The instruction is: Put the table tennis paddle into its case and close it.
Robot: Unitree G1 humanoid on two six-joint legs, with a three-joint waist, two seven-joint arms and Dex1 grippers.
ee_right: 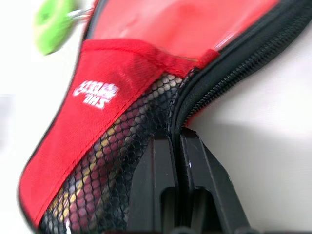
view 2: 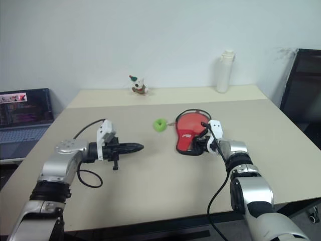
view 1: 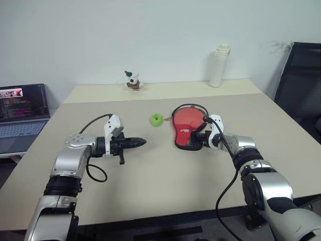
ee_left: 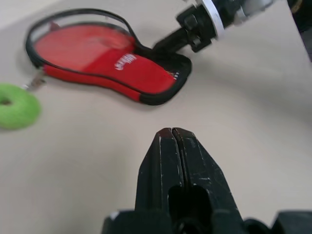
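Note:
The red case point(view 1: 186, 125), with black edging and a black mesh pocket point(ee_right: 97, 185), lies flat on the table right of centre. Its zip stands open around the round end. A smooth red paddle face point(ee_left: 83, 41) shows inside; the handle is hidden. My right gripper point(view 1: 196, 140) is at the case's narrow end, and its fingers point(ee_right: 161, 165) are shut on the black zip edge point(ee_right: 229, 63). My left gripper point(view 1: 143, 142) is shut on nothing and hovers above the table to the left of the case, pointing toward it.
A small green ring-shaped object point(view 1: 156, 119) lies just left of the case. A white bottle point(view 1: 219, 65) and a small toy figure point(view 1: 132, 80) stand at the table's far edge. An open laptop point(view 1: 22, 113) is off to the left and a dark chair point(view 1: 301, 85) to the right.

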